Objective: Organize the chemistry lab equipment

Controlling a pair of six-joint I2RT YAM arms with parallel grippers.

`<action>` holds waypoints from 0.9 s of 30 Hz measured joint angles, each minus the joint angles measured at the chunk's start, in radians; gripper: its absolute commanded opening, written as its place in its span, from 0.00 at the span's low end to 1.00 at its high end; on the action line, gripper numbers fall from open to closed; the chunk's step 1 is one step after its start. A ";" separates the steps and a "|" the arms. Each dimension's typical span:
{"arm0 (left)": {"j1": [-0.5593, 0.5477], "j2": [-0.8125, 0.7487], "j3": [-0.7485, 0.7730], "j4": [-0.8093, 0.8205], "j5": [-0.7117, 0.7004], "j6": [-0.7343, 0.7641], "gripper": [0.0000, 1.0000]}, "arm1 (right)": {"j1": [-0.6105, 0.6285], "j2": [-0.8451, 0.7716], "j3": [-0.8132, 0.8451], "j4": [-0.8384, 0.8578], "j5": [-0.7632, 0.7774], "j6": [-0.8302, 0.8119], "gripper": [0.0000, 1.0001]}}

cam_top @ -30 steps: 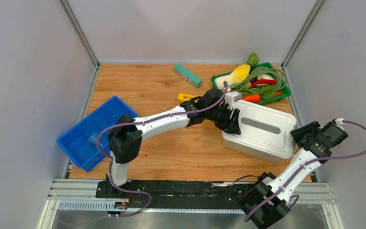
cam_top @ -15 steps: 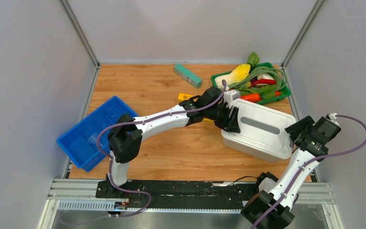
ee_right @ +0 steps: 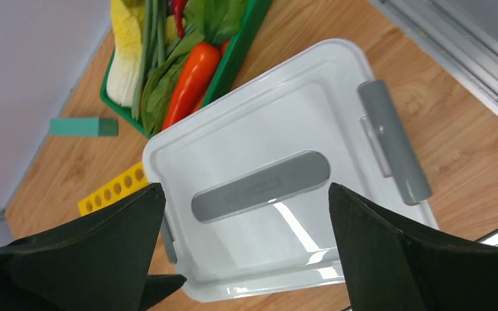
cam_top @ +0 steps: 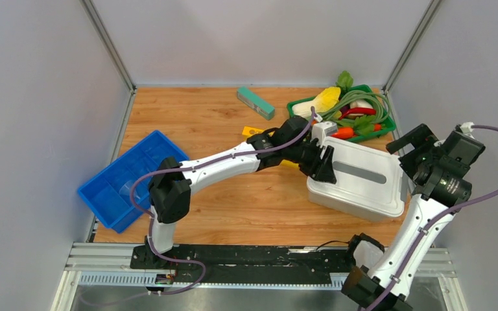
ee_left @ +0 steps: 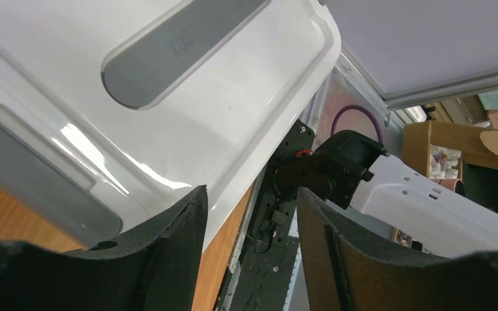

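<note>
A white lidded box (cam_top: 356,178) with a grey handle strip (ee_right: 259,184) lies at the right of the table. My left gripper (cam_top: 323,163) sits at the box's left end. It is open, and in the left wrist view table and rail show between its fingers (ee_left: 168,240); the box (ee_left: 188,97) lies beside the left one. My right gripper (cam_top: 417,150) hangs open above the box's right side, with its jaws wide over the lid (ee_right: 266,129). The yellow holed rack (ee_right: 113,188) lies just left of the box, partly under my left arm (cam_top: 253,131).
A blue divided tray (cam_top: 130,178) rests tilted on the table's left edge. A teal block (cam_top: 255,102) lies at the back. The green basket of toy vegetables (cam_top: 298,103) stands just behind the box. A grey latch (ee_right: 392,142) sits on the box's right side.
My right gripper has lifted away from the box's right side and opened wide. The left gripper and the box have shifted slightly to the right.
</note>
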 measured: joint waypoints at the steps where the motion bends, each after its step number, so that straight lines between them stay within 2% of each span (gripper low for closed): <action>1: 0.000 -0.005 0.013 -0.012 -0.002 0.006 0.61 | 0.031 0.004 0.015 -0.009 -0.005 0.000 1.00; 8: 0.051 -0.196 0.026 -0.179 -0.079 0.091 0.62 | 0.381 0.012 0.039 -0.037 -0.002 0.016 1.00; 14: 0.165 -0.554 -0.077 -0.278 -0.260 0.172 0.65 | 0.716 -0.010 0.031 -0.032 0.040 0.032 1.00; 18: 0.177 -0.784 -0.194 -0.332 -0.394 0.217 0.68 | 0.947 -0.050 -0.053 0.043 0.068 0.057 1.00; 20: 0.171 -0.876 -0.263 -0.344 -0.438 0.226 0.77 | 1.013 -0.085 -0.107 0.091 0.056 0.071 1.00; 27: 0.171 -1.174 -0.520 -0.386 -0.555 0.210 0.79 | 1.041 -0.209 -0.166 0.176 0.043 0.079 1.00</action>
